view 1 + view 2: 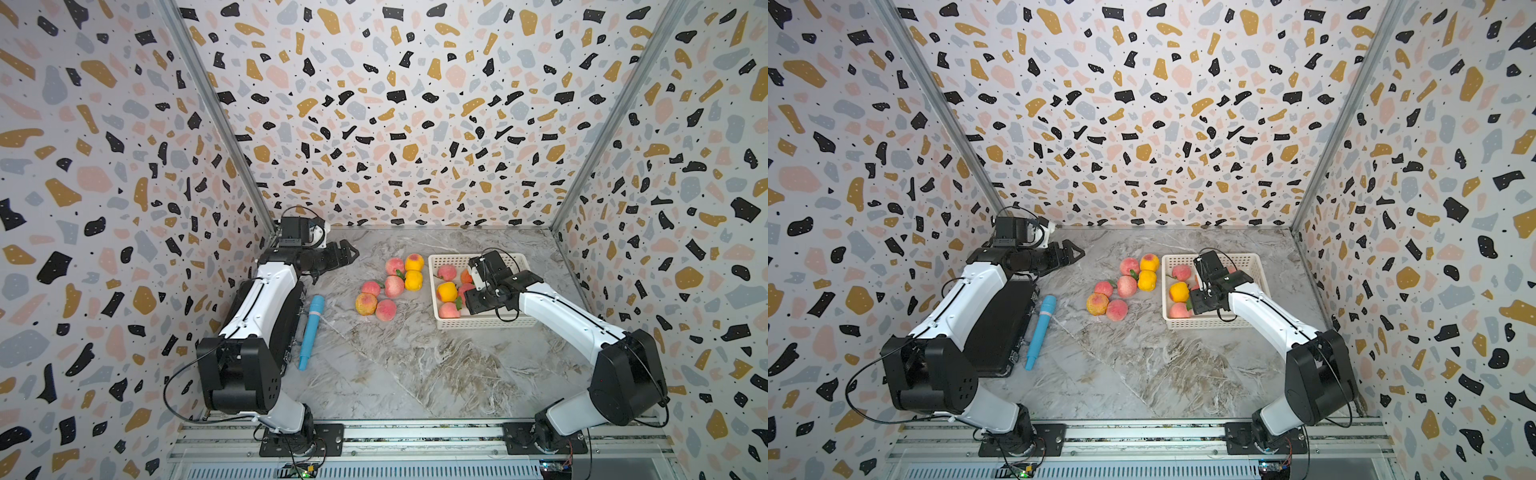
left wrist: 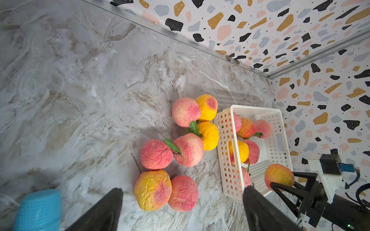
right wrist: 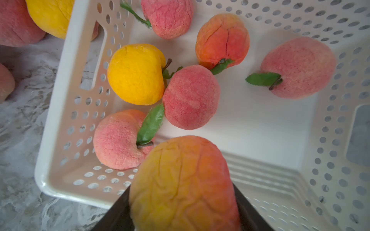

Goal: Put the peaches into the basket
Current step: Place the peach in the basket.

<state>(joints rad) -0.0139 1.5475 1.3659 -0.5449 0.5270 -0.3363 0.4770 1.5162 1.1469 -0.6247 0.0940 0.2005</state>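
Clamped between the dark jaws of the right gripper [image 2: 282, 179], a wrinkled yellow-orange peach [image 3: 180, 172] hangs above the inside of the white basket [image 1: 478, 322], which stands by the far right corner of the bench [image 1: 415, 374]. The jaws are parted only as wide as the fruit and press on its two sides. Six peaches lie on the basket floor, crowded toward its left wall, and bare white floor shows nearer the right wall. Seven more sit in a tight cluster [image 1: 394, 286] on the marble just left of the basket, toward the far edge. The left gripper [image 1: 349, 255] hovers empty near the far left corner, jaws spread wide, beyond a blue tool [image 1: 311, 332].

The step in hand appears to be the release. It would go best with the fruit lowered below the rim over the bare patch rather than onto the pile. The walls are shallow, and a round peach dropped on others may roll or bounce out. The jaws should part fully, then rise straight up, clear of leaves and lattice.
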